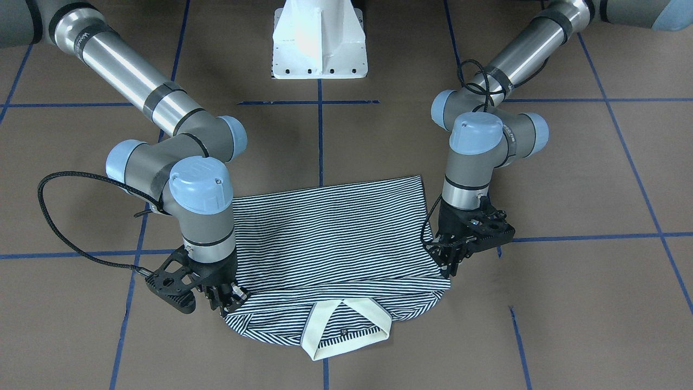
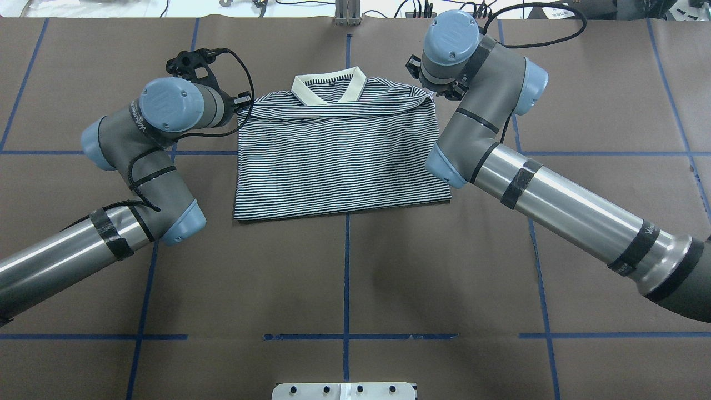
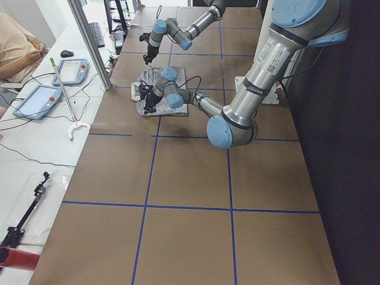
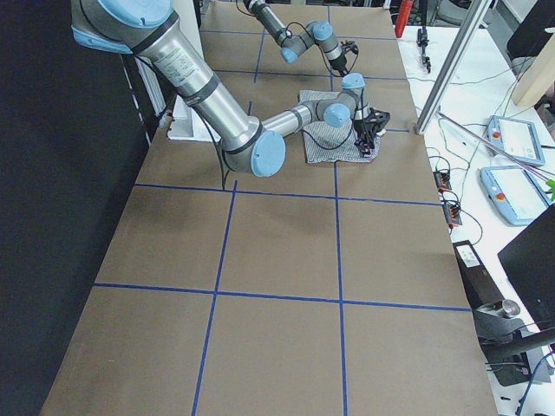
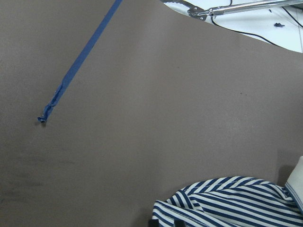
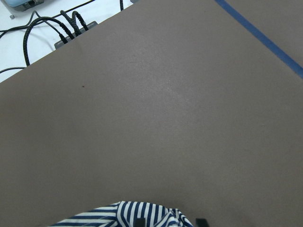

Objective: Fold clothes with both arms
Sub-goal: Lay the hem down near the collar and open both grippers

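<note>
The striped polo shirt lies flat on the brown table, folded into a rectangle. Its cream collar points away from the robot. It also shows in the overhead view. My left gripper stands at one shoulder corner of the shirt, fingers down and close together on the cloth edge; in the overhead view it is at the shirt's upper left corner. My right gripper is opening at the opposite shoulder corner. Bunched stripes fill the bottom of the left wrist view and the right wrist view.
The white pedestal base stands at the robot's side of the table. Blue tape lines cross the brown cover. Cables lie past the far table edge. An operator's desk with tablets runs along that side.
</note>
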Controlling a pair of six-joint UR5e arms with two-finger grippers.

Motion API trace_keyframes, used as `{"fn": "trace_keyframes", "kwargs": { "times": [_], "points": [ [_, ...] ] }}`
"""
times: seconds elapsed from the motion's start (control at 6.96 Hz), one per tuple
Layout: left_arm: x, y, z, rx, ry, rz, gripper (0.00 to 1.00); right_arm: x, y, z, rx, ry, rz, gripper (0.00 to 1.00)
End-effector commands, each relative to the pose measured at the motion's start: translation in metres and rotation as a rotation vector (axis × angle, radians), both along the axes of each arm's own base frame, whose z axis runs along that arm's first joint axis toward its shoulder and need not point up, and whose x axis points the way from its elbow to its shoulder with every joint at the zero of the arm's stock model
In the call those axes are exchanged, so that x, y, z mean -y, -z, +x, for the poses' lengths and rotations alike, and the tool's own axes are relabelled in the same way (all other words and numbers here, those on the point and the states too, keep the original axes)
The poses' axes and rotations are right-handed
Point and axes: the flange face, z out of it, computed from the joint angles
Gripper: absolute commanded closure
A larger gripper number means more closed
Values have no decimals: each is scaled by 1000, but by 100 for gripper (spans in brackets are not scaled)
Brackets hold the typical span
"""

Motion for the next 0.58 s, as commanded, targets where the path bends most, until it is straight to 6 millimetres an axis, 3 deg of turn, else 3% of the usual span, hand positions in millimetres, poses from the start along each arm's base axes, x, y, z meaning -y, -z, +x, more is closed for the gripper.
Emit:
{"fn": "trace_keyframes", "kwargs": {
  "times": [0.0, 0.29, 0.43],
  "points": [
    [0, 5, -3, -29, -1, 23, 0, 1, 8, 1, 11, -6, 5, 8],
    [-8, 35, -14, -103, -18, 67, 0, -8, 27, 8, 71, -2, 22, 7],
    [-17, 39, -13, -162, -76, 58, 0, -45, 18, 12, 125, 47, 5, 7]
  ]
}}
